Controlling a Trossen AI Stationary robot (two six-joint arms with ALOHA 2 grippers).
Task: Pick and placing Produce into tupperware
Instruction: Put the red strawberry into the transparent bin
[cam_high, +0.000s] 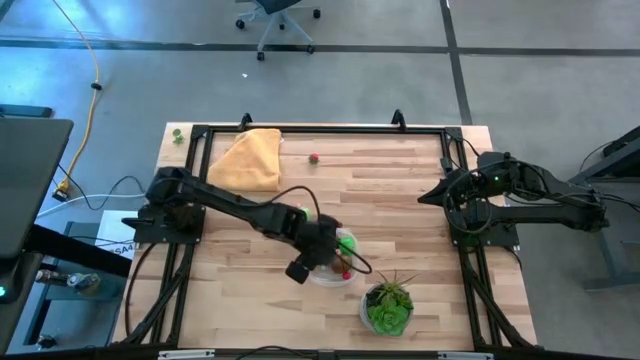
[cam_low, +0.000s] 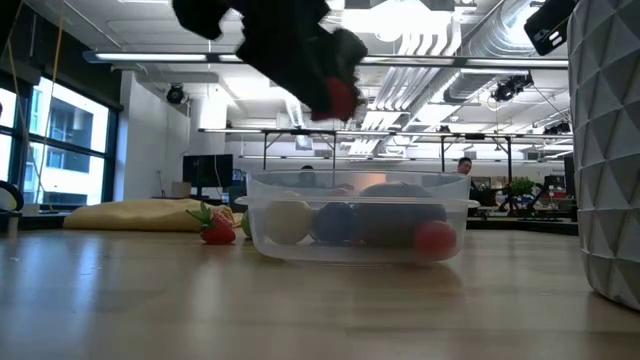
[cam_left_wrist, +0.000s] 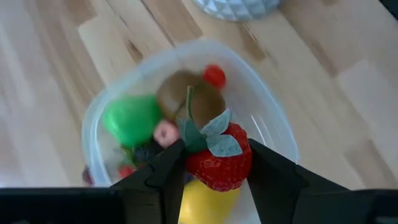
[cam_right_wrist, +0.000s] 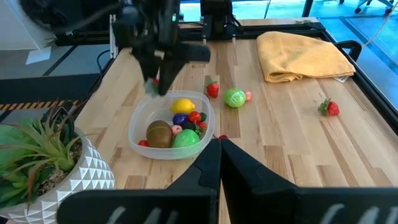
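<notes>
1. Your left gripper (cam_left_wrist: 214, 168) hangs just above the tupperware (cam_high: 330, 274), its jaws clamped on a toy strawberry (cam_left_wrist: 219, 163) with the leafy cap facing outward.
2. The tupperware sits on the table (cam_high: 400, 200), just beside the white plant pot (cam_high: 387, 308), and already holds a bright green piece (cam_left_wrist: 130, 119), a brown one (cam_left_wrist: 189, 99), a yellow one (cam_right_wrist: 183, 105) and several small red ones.
3. Release too early or off-centre, and the strawberry could strike the rim or the pile inside and bounce out onto the wood.
4. Descend too far, and the fingers could press on the yellow piece right under them or nudge the light container toward the pot.
5. Loose produce remains outside: a strawberry (cam_right_wrist: 212, 89) and a green ball (cam_right_wrist: 235, 97) close to the container, another strawberry (cam_right_wrist: 329, 108) farther off near the yellow cloth (cam_high: 248, 158). A careless retreat could knock the near ones away.
6. Your right gripper (cam_right_wrist: 219, 144) waits at the table's right side, jaws together and empty.
</notes>
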